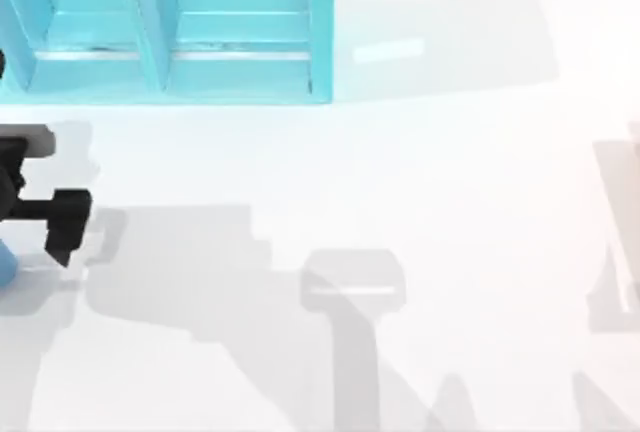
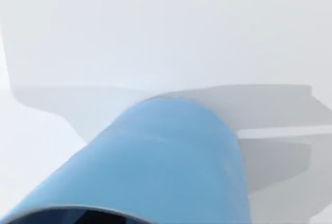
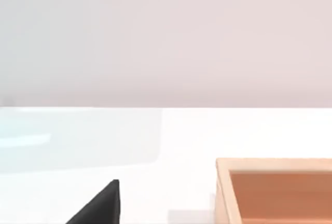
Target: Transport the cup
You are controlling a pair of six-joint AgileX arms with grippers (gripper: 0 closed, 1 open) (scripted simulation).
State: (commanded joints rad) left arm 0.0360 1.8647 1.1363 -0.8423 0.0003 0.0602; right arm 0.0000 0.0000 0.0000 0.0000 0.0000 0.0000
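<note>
White table (image 1: 420, 182), flat and wide; on it a big light-blue shelf (image 1: 170, 32) at the far left, split into boxes by upright walls; near the left edge, a bit of the blue cup (image 1: 4, 264), seen close up in the left wrist view (image 2: 171, 167); in the right wrist view, a brown wooden box (image 3: 275, 190) resting on the white top.

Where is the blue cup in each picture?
Top view: the cup peeks in at the left edge, beside the left gripper.
Left wrist view: the cup lies close up, low in the picture.
Right wrist view: I can't find it.
Shared landmark: the white table.
</note>
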